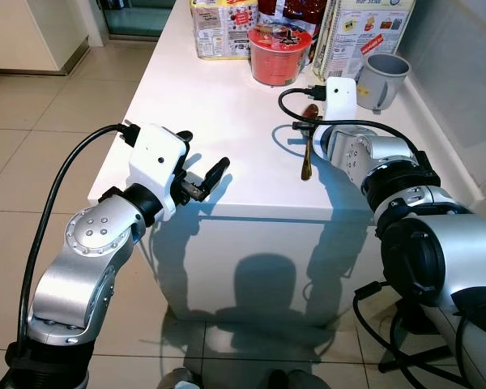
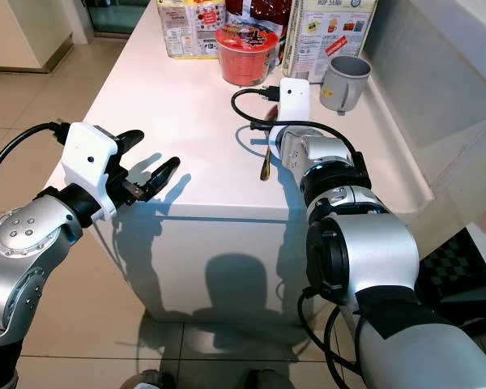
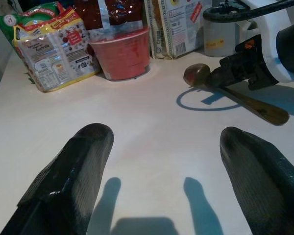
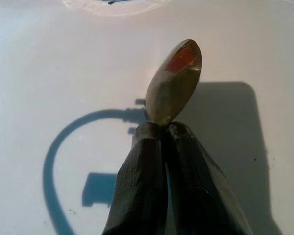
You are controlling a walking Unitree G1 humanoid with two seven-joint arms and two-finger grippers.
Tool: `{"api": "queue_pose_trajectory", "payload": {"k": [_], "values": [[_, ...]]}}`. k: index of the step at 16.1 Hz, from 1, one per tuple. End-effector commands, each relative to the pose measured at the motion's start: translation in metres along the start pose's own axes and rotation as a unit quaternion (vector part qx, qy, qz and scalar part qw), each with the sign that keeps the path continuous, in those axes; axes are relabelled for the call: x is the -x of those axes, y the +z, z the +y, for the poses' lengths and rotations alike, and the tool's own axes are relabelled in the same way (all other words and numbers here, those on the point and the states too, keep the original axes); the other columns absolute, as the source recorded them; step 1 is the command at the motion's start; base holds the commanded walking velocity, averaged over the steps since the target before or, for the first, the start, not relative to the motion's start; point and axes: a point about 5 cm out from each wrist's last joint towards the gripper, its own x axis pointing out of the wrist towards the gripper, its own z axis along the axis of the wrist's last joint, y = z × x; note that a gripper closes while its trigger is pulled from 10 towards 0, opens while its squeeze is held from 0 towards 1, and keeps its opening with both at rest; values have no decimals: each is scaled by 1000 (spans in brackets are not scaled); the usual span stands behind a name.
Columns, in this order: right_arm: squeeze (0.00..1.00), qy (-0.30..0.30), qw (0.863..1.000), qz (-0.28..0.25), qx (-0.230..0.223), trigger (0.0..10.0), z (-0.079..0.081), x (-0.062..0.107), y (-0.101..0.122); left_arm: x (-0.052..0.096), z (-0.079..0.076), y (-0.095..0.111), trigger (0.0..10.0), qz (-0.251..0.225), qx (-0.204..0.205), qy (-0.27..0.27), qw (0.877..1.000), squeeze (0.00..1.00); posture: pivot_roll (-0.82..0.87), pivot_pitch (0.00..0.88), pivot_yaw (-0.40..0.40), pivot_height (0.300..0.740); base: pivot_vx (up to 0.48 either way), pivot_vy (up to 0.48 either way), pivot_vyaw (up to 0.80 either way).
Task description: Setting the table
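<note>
Red bowl (image 1: 279, 55) with a printed lid and a grey mug (image 1: 382, 79) stand at the far end of the white counter (image 1: 219, 130); their contents are hidden. Right gripper (image 4: 162, 128) pinches a bronze spoon (image 1: 307, 144), its long axis running from the bowl toward the near edge. Left gripper (image 1: 203, 173) hovers wide apart at the near edge.
</note>
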Motion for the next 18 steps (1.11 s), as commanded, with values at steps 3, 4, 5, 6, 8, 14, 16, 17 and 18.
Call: {"api": "queue_pose_trajectory", "payload": {"k": [3, 4, 5, 6, 8, 14, 16, 17, 18], "values": [[0, -4, 1000, 5, 7, 0, -2, 1, 1, -1, 1, 3, 10000, -6, -4, 1, 1000, 0, 85, 91, -42, 740, 0, 0, 0], [0, -4, 1000, 5, 7, 0, -2, 1, 1, -1, 1, 3, 10000, -6, -4, 1, 1000, 0, 85, 91, -42, 740, 0, 0, 0], [0, -4, 1000, 5, 7, 0, -2, 1, 1, -1, 1, 3, 10000, -6, -4, 1, 1000, 0, 85, 91, -42, 740, 0, 0, 0], [0, -4, 1000, 5, 7, 0, -2, 1, 1, -1, 1, 3, 10000, -6, -4, 1, 1000, 0, 85, 91, -42, 740, 0, 0, 0], [0, -4, 1000, 5, 7, 0, -2, 1, 1, -1, 1, 3, 10000, -6, -4, 1, 1000, 0, 85, 91, -42, 740, 0, 0, 0], [0, -3, 1000, -1, 12, 0, -2, 2, 8, -2, 3, 0, 10000, -4, -5, 8, 1000, 0, 74, 82, -42, 740, 0, 0, 0], [0, 20, 996, -82, -17, 0, -1, 14, 49, -12, 19, 3, 10000, -25, -4, 73, 997, 0, 62, 0, -45, 740, 0, 0, 0], [0, 20, 996, -82, -17, 0, -1, 14, 49, -11, 18, 3, 10000, -24, -4, 74, 997, 0, 62, 0, -45, 740, 0, 0, 0], [0, 21, 996, -82, -16, 0, 0, 14, 49, -11, 18, 2, 10000, -23, -4, 74, 997, 0, 62, 0, -45, 740, 0, 0, 0]]}}
